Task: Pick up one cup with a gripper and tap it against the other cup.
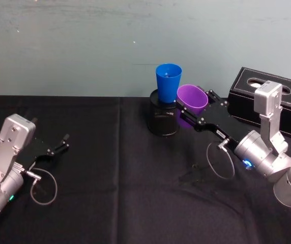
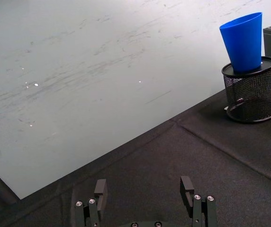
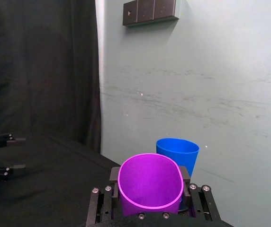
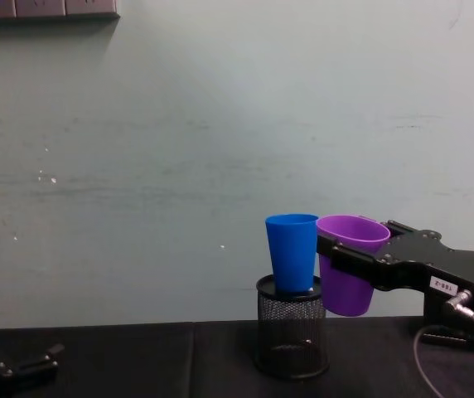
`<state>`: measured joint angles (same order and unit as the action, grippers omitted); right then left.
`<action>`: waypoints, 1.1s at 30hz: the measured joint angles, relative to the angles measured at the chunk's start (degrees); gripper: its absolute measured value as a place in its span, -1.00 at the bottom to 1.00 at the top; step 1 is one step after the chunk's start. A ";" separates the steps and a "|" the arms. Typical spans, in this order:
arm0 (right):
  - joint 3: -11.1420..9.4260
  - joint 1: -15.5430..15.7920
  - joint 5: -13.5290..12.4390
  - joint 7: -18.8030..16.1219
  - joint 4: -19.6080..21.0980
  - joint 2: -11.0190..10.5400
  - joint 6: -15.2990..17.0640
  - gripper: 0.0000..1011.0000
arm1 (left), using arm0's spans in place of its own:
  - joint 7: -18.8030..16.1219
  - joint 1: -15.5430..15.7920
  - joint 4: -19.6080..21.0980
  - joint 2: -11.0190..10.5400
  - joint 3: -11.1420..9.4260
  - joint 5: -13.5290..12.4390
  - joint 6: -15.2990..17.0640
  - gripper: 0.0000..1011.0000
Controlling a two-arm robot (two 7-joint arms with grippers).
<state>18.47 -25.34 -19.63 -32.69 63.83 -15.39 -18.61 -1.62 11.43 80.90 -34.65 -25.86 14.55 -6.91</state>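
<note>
My right gripper (image 1: 194, 104) has its fingers clamped on the purple cup (image 1: 192, 97), held in the air with its rim just right of the blue cup (image 1: 168, 79). The blue cup stands atop the mesh pen holder (image 1: 164, 119). My left gripper (image 1: 64, 142) sits low at near left, fingers apart, holding nothing.

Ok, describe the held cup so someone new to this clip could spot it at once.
On the black-draped table, near the pale wall, stands a black wire-mesh pen holder with a blue cup on top. Just to its right, the right end effector holds the purple cup in the air. Unlike the blue one, it is wider-mouthed and gripped, not standing.
</note>
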 joint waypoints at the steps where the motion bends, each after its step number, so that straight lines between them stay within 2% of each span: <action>1: 0.00 -0.01 0.00 -0.01 -0.01 0.00 -0.01 0.43 | 0.00 0.00 0.00 0.00 0.00 0.00 0.00 1.00; 33: 0.00 -0.08 0.00 -0.07 -0.07 0.03 -0.05 0.43 | 0.00 0.00 0.00 0.00 0.00 0.00 0.00 1.00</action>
<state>18.47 -25.43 -19.63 -32.76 63.76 -15.36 -18.66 -1.62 11.43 80.90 -34.65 -25.86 14.55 -6.91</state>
